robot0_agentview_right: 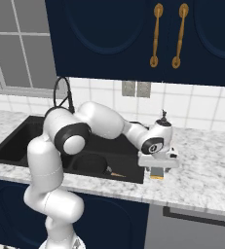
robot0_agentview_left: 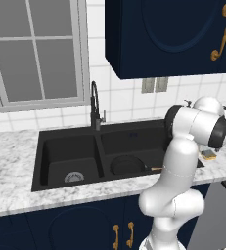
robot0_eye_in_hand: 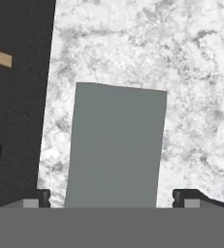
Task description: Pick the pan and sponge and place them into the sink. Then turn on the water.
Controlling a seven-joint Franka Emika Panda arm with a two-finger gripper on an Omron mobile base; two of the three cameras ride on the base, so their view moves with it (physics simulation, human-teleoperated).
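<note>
Black and matte, the two-basin sink (robot0_agentview_left: 60, 146) already holds the small round black pan with the thin tan handle (robot0_agentview_left: 126, 165) — it lies in the right basin. The flat rectangular sponge, grey-green scrub face up (robot0_eye_in_hand: 116, 145), rests on the white marbled counter (robot0_eye_in_hand: 191, 72) just right of the sink. The two-finger gripper (robot0_eye_in_hand: 111, 198) hovers directly over it, jaws spread fully, one tip on each side, holding nothing. Judgement: the sponge pick is in hand. The next move calls for a straight descent, closure across the sponge's narrow width, then a lift left over the rim — the tall black gooseneck faucet (robot0_agentview_left: 95, 110) comes last.
</note>
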